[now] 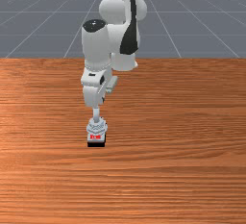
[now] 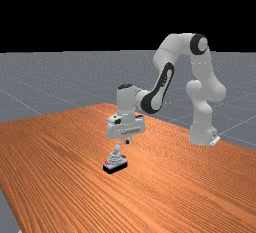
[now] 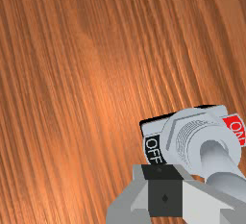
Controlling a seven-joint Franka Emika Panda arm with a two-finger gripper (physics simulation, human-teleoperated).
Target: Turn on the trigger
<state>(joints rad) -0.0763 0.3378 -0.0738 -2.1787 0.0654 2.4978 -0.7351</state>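
Note:
In the far view my gripper hangs just above and to the right of the lever of the toggle switch. The lever leans slightly away from the red mark. In the front view the hand is behind the switch, whose red label faces the camera. Down in the wrist view, my gripper has its fingers together, with nothing between them. Beside them rises the thick grey lever. The black OFF label lies near the fingertips, the red ON label on the far side of the collar.
The orange-brown table spreads around the switch on all sides. In the far view the arm's base stands at the table's right edge, and the raised arm reaches over the wood toward the switch.

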